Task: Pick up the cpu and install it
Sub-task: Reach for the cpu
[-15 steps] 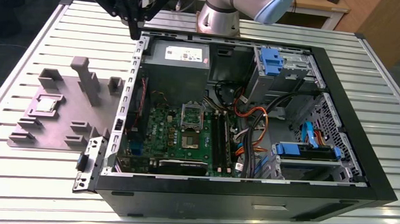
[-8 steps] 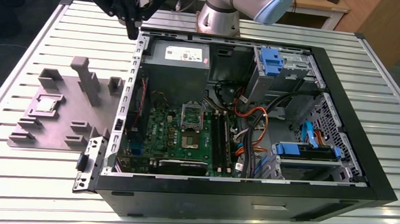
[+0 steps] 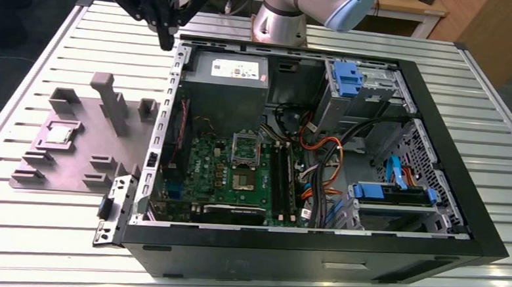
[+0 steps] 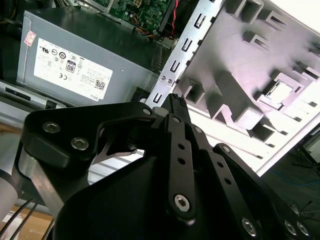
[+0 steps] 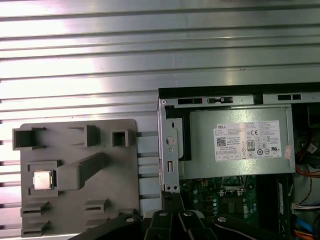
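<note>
The cpu is a small silvery square lying in a recess of the grey fixture plate, on the exterior view's left of the open computer case. It also shows in both wrist views, as the cpu and the cpu. My gripper hangs high above the table beyond the plate, near the case's far left corner, well clear of the chip. Its fingers are shut together with nothing between them. Inside the case, the green motherboard carries the socket, whose metal frame is swung up.
The black case wall rises around the board. A grey power supply box with a white label sits at the case's far end, near the gripper. Upright posts stand on the fixture plate. Cables and blue drive brackets fill the case's right side.
</note>
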`<state>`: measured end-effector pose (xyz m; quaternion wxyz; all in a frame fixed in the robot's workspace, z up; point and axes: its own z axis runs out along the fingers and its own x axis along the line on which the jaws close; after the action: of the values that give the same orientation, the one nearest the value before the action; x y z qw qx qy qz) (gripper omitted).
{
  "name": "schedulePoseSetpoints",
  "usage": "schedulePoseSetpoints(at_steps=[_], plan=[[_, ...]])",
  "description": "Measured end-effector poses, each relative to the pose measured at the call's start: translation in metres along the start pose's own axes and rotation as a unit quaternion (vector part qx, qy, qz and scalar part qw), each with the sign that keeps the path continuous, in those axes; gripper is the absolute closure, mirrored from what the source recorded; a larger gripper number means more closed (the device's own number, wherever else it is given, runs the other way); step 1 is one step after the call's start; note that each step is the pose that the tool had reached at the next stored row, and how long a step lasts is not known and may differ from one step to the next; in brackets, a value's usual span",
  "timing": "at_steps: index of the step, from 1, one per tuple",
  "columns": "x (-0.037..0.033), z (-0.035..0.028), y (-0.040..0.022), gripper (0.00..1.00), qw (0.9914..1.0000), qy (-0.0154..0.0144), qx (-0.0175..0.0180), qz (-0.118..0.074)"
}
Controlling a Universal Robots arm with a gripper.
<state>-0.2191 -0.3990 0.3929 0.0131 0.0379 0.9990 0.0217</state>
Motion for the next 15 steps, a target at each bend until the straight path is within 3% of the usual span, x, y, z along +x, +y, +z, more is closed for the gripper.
schedulePoseSetpoints(at_steps=[15], plan=[[0.0052,-0.0001,-0.0009,0.89,1.0,0.0,0.0,0.0]])
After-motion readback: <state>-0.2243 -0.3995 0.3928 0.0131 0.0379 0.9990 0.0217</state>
